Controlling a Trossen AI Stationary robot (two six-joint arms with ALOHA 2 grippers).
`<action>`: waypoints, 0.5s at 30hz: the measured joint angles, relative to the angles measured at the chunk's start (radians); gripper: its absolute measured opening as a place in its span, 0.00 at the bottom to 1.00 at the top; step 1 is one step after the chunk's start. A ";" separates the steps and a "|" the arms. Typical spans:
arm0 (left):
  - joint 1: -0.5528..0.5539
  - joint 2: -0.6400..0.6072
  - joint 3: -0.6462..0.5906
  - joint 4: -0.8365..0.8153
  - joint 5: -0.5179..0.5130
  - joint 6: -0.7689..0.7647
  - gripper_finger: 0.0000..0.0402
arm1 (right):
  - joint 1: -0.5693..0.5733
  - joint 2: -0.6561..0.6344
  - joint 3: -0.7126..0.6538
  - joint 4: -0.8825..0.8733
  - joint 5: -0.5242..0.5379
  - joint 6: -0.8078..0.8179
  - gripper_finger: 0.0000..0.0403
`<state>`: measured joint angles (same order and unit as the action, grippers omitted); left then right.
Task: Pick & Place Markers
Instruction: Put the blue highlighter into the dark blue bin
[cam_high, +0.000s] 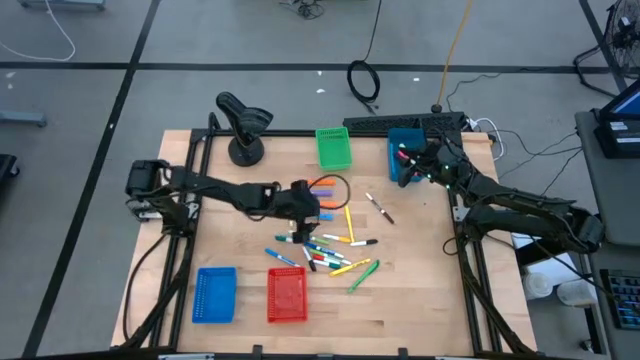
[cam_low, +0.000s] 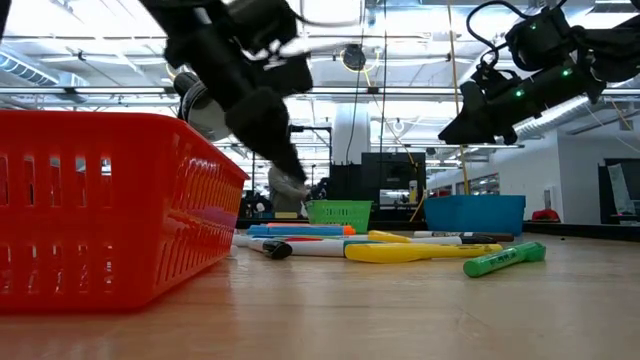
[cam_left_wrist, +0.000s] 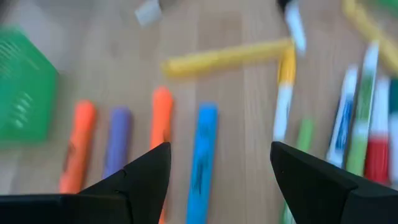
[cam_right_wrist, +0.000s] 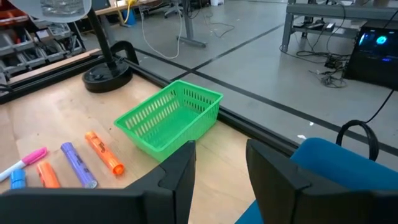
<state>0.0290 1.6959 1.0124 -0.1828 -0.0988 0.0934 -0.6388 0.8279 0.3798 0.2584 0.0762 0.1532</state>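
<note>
The markers (cam_high: 325, 250) lie scattered beneath the wide-open, empty left pincer (cam_left_wrist: 217, 168), blurred in its wrist view, while the right pincer (cam_right_wrist: 219, 163), narrowly parted and empty, hangs over the blue basket's (cam_right_wrist: 348, 168) cut-off rim.

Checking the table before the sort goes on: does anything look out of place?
Only the expected mess: the markers lie scattered at mixed angles mid-table, one dark marker apart from the pile. The green basket and red basket stand upright; nothing looks damaged.
</note>
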 joint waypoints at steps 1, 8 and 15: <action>0.006 0.022 0.031 -0.037 0.003 0.018 0.70 | 0.000 0.001 0.000 -0.002 0.000 0.000 0.32; 0.036 0.126 0.106 -0.139 0.060 0.137 0.70 | 0.000 0.005 0.000 -0.014 -0.001 0.000 0.32; 0.057 0.191 0.108 -0.144 0.103 0.132 0.70 | 0.000 0.005 0.000 -0.017 -0.002 0.000 0.32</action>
<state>0.0859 1.8872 1.1202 -0.3271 0.0042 0.2257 -0.6384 0.8326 0.3798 0.2413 0.0738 0.1532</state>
